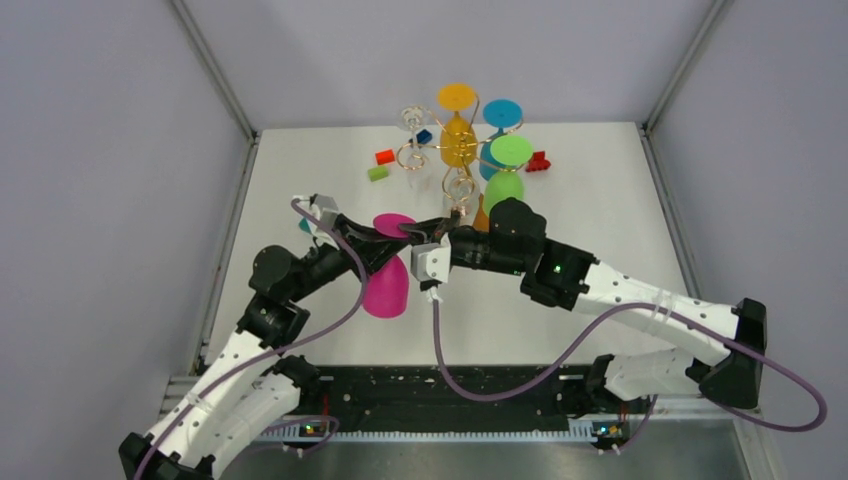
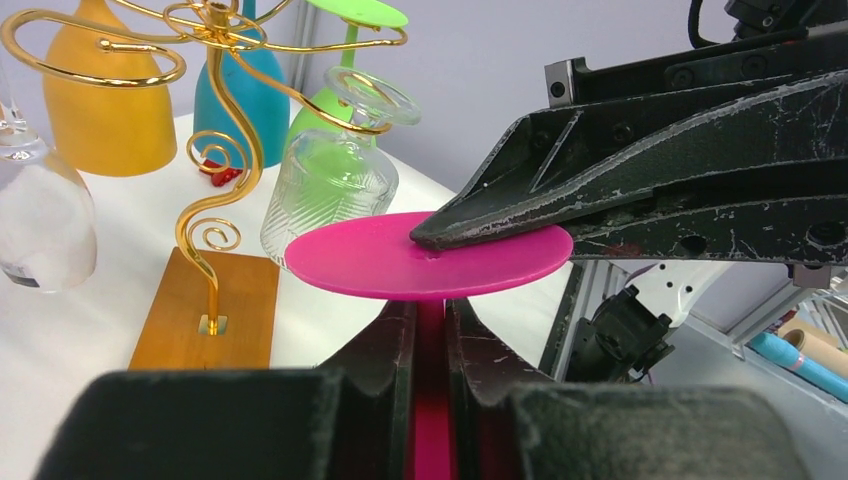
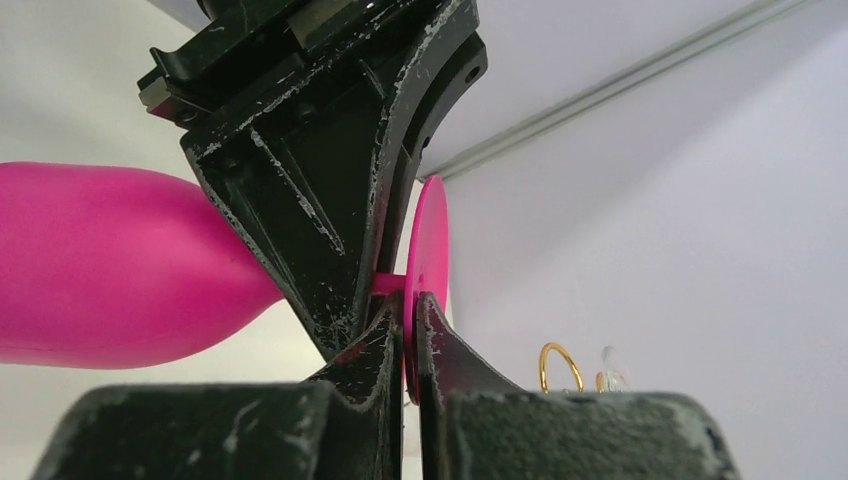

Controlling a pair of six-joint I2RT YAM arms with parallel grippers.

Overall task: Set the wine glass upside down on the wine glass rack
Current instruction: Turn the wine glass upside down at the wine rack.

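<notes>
The pink wine glass [image 1: 385, 290] hangs upside down above the table, bowl down and foot disc [image 2: 400, 255] up. My left gripper [image 1: 375, 245] is shut on its stem just under the foot, seen in the left wrist view [image 2: 430, 310]. My right gripper [image 1: 425, 232] is shut on the rim of the foot disc [image 3: 430, 240], one finger above it [image 2: 520, 215] and one below. The pink bowl [image 3: 100, 265] shows in the right wrist view. The gold wire wine glass rack [image 1: 455, 165] stands just behind on its orange-brown base [image 2: 205, 310].
Yellow [image 1: 457, 135], blue [image 1: 500, 115] and green [image 1: 507, 170] glasses hang upside down on the rack, plus a clear ribbed glass [image 2: 330, 185] and another clear one [image 2: 40, 220]. Small red [image 1: 384, 156], green [image 1: 377, 173] and blue [image 1: 424, 137] blocks lie near the rack.
</notes>
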